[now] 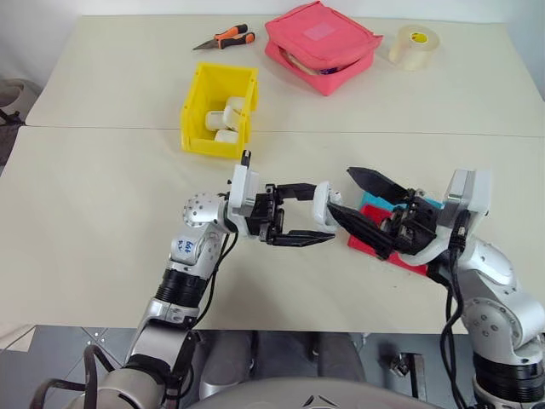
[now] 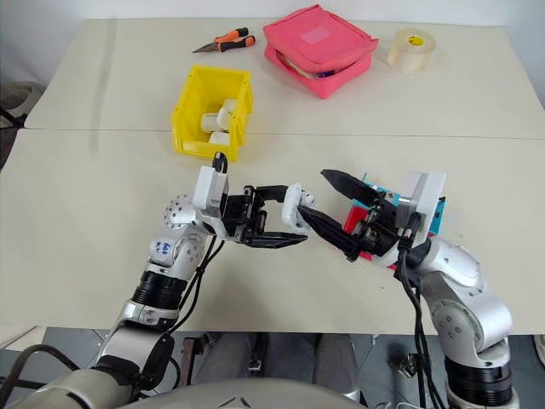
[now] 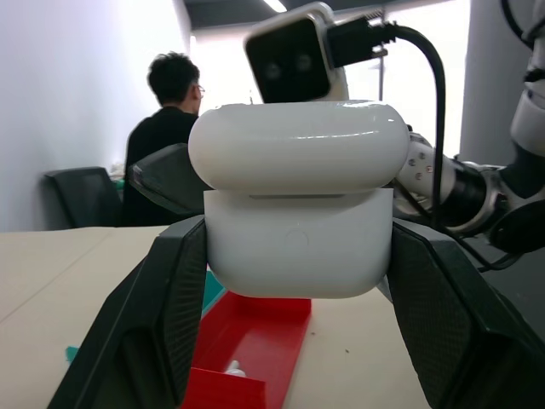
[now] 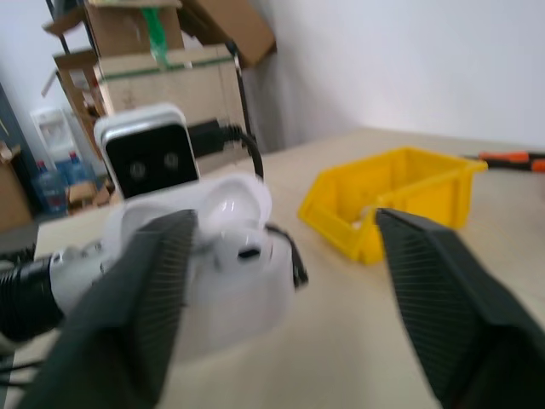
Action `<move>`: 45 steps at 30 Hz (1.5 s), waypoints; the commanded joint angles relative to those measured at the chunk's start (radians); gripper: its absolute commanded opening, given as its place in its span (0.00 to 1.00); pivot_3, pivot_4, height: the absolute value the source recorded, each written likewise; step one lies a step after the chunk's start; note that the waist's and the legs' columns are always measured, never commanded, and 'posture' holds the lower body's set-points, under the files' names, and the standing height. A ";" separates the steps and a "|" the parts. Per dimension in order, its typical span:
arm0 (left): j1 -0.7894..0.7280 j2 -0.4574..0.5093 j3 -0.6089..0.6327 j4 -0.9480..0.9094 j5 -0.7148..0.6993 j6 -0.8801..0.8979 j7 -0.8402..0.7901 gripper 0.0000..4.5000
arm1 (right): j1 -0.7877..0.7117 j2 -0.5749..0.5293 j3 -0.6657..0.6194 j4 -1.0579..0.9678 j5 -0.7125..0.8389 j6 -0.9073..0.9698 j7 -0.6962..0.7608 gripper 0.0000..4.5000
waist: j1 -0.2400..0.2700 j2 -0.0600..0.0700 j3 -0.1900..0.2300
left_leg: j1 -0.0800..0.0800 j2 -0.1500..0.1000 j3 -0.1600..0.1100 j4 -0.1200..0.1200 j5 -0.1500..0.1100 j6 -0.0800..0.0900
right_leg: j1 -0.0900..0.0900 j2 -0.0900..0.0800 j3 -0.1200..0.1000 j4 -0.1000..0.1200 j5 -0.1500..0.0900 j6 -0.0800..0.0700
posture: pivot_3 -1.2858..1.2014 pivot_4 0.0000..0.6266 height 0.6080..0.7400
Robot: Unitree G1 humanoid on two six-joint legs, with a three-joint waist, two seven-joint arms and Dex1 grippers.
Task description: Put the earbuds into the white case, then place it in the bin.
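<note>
My left gripper is shut on the white case, holding it above the table by its sides. In the left wrist view the case sits between both fingers. In the right wrist view the case's lid stands open and one of the earbuds sits inside. My right gripper is open just to the right of the case, fingertips pointing at it, with nothing between them. The yellow bin stands further back on the table with white items inside.
A red-and-blue tray lies under my right gripper, and a small white piece lies in it. At the table's far side lie a pink pouch, a tape roll and orange-handled pliers. A person sits beyond the table.
</note>
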 commanded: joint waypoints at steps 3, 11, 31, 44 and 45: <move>-0.005 0.012 0.021 0.017 0.008 -0.053 0.003 0.62 | 0.066 -0.071 -0.181 -0.029 0.057 -0.007 0.015 1.00 | -0.001 0.000 0.000 | 0.000 0.000 0.000 0.000 0.000 0.000 | 0.000 0.000 0.000 0.000 0.000 0.000 | 0.52 0.24 1.00; 0.008 0.044 0.027 0.079 0.068 -0.166 0.010 0.62 | 0.272 -0.101 -0.397 0.118 -0.089 -0.159 0.157 1.00 | 0.002 0.000 0.000 | 0.000 0.000 0.002 0.000 0.000 0.001 | 0.001 0.000 0.000 0.000 0.000 0.000 | 0.52 0.24 1.00; 0.050 0.054 0.038 0.055 0.075 -0.210 0.074 0.62 | 0.023 -0.469 -0.205 0.303 -0.299 0.163 0.124 1.00 | -0.001 0.000 0.000 | 0.001 0.001 -0.001 0.000 0.000 0.001 | 0.000 -0.001 0.002 0.000 0.000 0.000 | 0.52 0.24 1.00; 0.076 0.054 0.014 0.010 0.075 -0.205 0.081 0.62 | -0.480 -0.611 0.240 0.653 -0.505 0.353 0.277 1.00 | -0.002 0.000 0.001 | -0.002 0.000 -0.002 0.000 -0.001 0.001 | -0.001 -0.002 -0.001 -0.002 0.000 0.000 | 0.52 0.24 1.00; 0.079 0.053 0.013 0.006 0.075 -0.205 0.085 0.62 | -0.504 -0.608 0.265 0.689 -0.529 0.329 0.299 1.00 | -0.003 0.000 0.001 | -0.002 0.000 -0.001 0.000 -0.001 0.001 | -0.001 -0.002 0.000 -0.002 0.000 0.000 | 0.52 0.24 1.00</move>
